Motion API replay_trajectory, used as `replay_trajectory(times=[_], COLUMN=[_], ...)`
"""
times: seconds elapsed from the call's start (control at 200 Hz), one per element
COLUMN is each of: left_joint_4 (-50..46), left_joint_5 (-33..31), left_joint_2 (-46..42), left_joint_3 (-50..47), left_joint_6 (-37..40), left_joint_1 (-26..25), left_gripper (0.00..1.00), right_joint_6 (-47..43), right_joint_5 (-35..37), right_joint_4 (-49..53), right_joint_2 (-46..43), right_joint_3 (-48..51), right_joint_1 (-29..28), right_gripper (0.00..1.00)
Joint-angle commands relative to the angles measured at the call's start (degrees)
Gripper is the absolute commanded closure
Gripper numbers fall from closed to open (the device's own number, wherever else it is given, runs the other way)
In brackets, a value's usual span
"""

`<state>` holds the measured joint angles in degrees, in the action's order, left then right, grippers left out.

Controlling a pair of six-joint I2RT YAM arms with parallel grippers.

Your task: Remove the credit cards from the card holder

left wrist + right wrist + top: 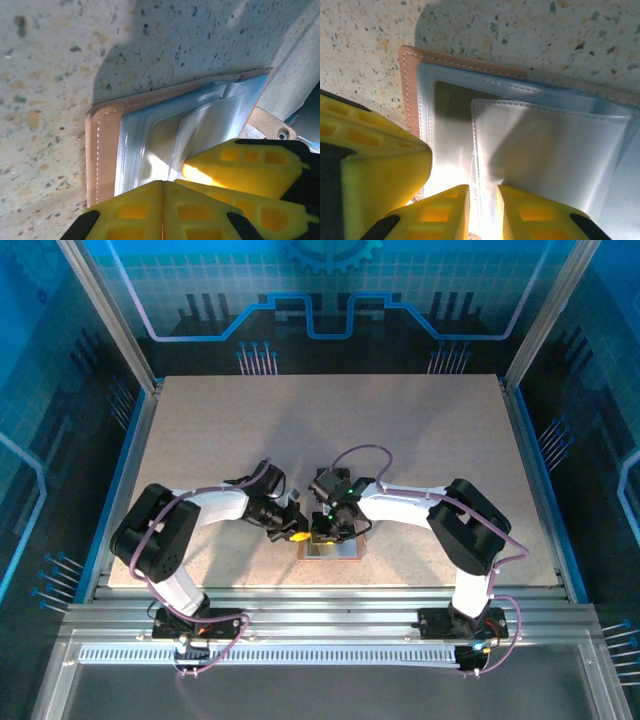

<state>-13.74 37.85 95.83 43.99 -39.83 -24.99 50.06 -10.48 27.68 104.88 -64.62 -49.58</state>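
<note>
Where the two arms meet near the front edge of the desk (400,440), the card holder (333,552) is recorded lying open and flat, with the left arm (205,508) and right arm (410,502) bent over it.

Left wrist: the card holder (102,150) is shown tan-edged, pale panels upward. The left jaws are clenched together low over its near panel, and nothing is seen grasped.

Right wrist: the right jaws are held narrowly apart astride the stitched edge of a clear inner sleeve (545,145). Whether it is pinched cannot be told. The credit cards are judged to be tucked inside.

Handling: the holder is best pinned flat by the left jaws while a card's edge alone, not the sleeve, is nipped and drawn straight out of the pocket.
</note>
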Motion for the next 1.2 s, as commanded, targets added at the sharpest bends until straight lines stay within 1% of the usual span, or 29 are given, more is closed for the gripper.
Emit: replay_trajectory(times=[0.0,0.22,0.505,0.67,0.8,1.081,1.191], left_joint_4=[1.9,2.3,1.3,1.1,0.9,0.2,-0.2], left_joint_5=[1.8,1.6,0.4,0.2,0.1,-0.1,-0.1], left_joint_2=[1.0,2.2,2.8,2.9,2.6,2.4,2.1], left_joint_3=[-0.7,-2.0,-2.7,-2.4,-2.3,-1.7,-1.4], left_joint_6=[-1.7,-1.5,-0.2,-0.2,-0.1,0.0,0.2], left_joint_1=[-0.5,-0.5,-0.5,-0.5,-0.5,-0.5,-0.5], left_gripper=[0.93,0.93,0.93,0.93,0.93,0.93,0.93], right_joint_6=[-0.2,-0.3,-1.3,-2.2,-3.0,-3.3,-3.8], right_joint_5=[1.6,2.0,5.0,7.5,9.5,10.9,11.6], right_joint_4=[2.6,3.7,7.9,11.3,13.4,15.0,15.8], right_joint_2=[-1.3,-1.5,-1.9,-1.9,-1.8,-0.9,-0.9], right_joint_3=[-0.2,-0.8,-3.1,-4.7,-6.0,-6.7,-6.8], right_joint_1=[-0.9,-0.9,-1.0,-1.3,-2.0,-2.7,-2.6], right_gripper=[0.78,0.77,0.74,0.69,0.62,0.62,0.58])
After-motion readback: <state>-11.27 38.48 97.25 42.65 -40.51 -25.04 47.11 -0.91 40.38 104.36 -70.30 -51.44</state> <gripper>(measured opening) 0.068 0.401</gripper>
